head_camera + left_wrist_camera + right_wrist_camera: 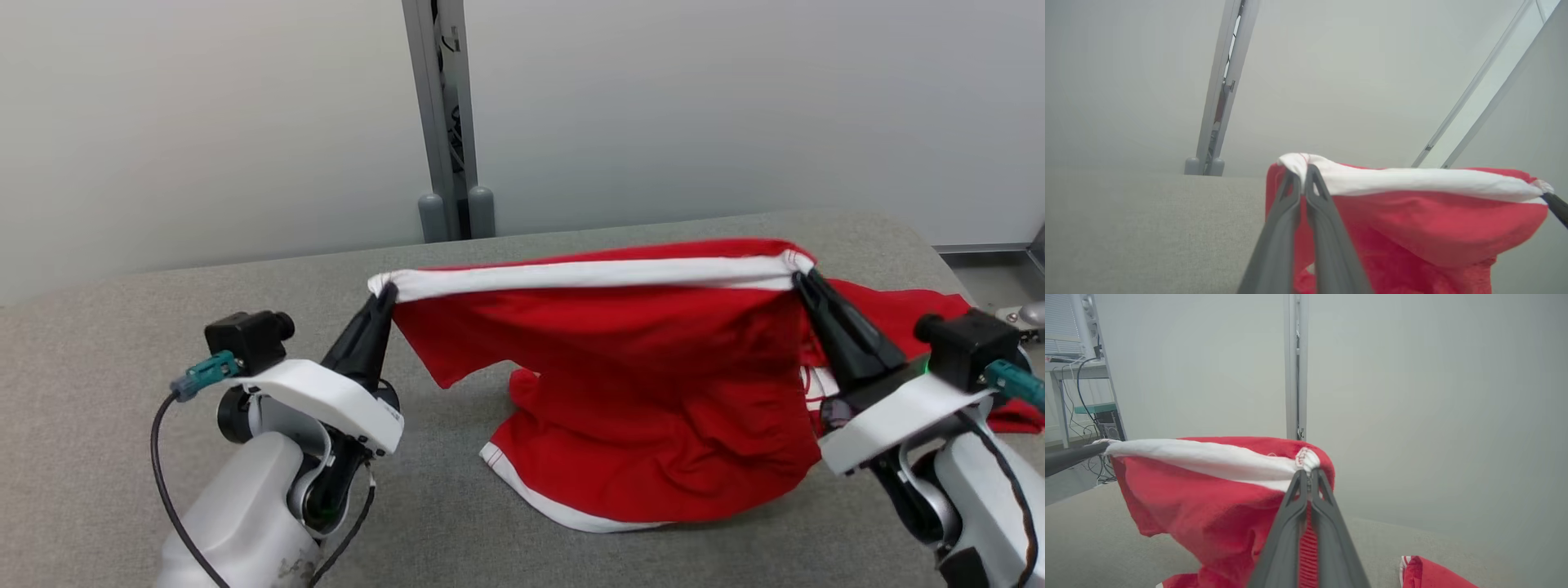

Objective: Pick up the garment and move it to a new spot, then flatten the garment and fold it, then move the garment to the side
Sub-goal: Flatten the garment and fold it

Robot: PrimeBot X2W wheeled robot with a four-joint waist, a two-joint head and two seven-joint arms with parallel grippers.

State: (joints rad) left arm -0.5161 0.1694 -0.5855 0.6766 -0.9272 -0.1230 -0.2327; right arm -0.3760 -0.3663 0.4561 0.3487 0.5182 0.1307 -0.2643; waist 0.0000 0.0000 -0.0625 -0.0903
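Left claw [385, 296] is pinched shut on the garment [653, 367], gripping one end of its white band [588, 273]. My right claw [804, 282] is clamped on the other end of that band. Between the two claws the band runs taut and nearly level, raised above the bench [122, 343], and I see the red cloth hanging from it like a curtain. The lower part of the cloth sags onto the bench surface, where a white-edged hem [539, 502] lies on my side of the pile. Another fold of red cloth spreads on the bench beyond my right claw, near the bench's right edge.

In the left wrist view the two dark fingers [1282, 220] stand pressed together with the band's corner bunched over their tips. The right claw's tip meets the far end of the band at that view's right edge. In the right wrist view the fingers are closed too, with a strip of red cloth showing between them lower down. Behind the bench a grey post [445, 122] stands between pale wall panels.
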